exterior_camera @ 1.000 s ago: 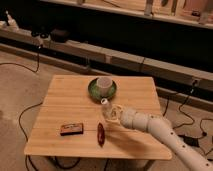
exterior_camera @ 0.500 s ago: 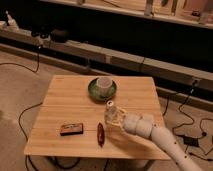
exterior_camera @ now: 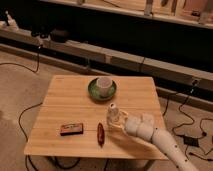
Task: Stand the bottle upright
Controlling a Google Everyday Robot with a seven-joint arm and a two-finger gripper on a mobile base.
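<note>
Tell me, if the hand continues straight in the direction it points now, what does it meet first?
The hand points left and is already at the bottle. Beyond that, probably the red object, then the dark flat block; depth is unclear.

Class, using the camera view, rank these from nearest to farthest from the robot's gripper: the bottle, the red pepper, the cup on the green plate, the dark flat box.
Gripper is near the table's front right.
1. Bottle, at the gripper.
2. Red pepper, just to its left in the picture.
3. Cup, behind on the green plate; nearly tied with the box.
4. Dark flat box, far left in the picture.
</note>
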